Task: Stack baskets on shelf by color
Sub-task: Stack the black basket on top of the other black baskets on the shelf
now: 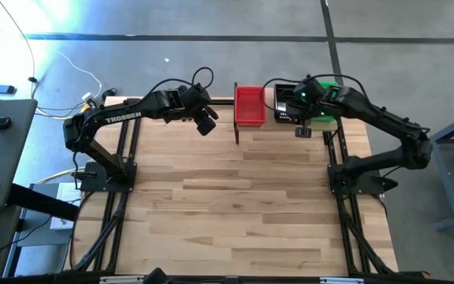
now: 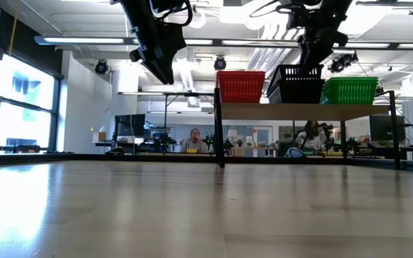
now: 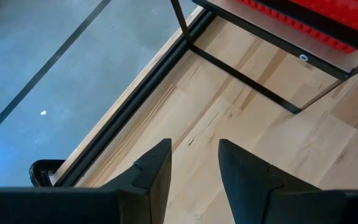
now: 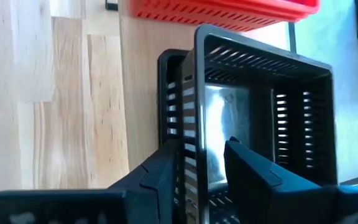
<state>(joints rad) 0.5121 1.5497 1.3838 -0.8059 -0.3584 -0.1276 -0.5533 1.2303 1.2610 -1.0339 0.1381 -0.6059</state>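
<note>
The shelf (image 2: pixel 300 111) stands at the table's far edge. On it, side by side, are a red basket (image 1: pixel 249 105), a black basket (image 2: pixel 296 84) and a green basket (image 2: pixel 348 90). The top black basket (image 4: pixel 260 106) sits skewed in another black one (image 4: pixel 166 93) beneath it. My right gripper (image 4: pixel 201 146) is open over the top black basket's near wall (image 4: pixel 188 124), one finger outside it and one inside. My left gripper (image 1: pixel 206 125) hangs open and empty above the table, left of the shelf. My right gripper's fingers come slanting down from the right and stand astride the top black basket's near wall (image 4: pixel 190 155). A gap shows between the inside finger (image 4: pixel 247 168) and the wall. Whether the outside finger (image 4: pixel 163 171) touches it, I cannot tell.
The wood tabletop (image 1: pixel 243 205) stretches from the shelf to the near edge. The shelf's thin black legs (image 3: pixel 241 74) stand on the table close to my left gripper. People sit at desks in the room beyond the table.
</note>
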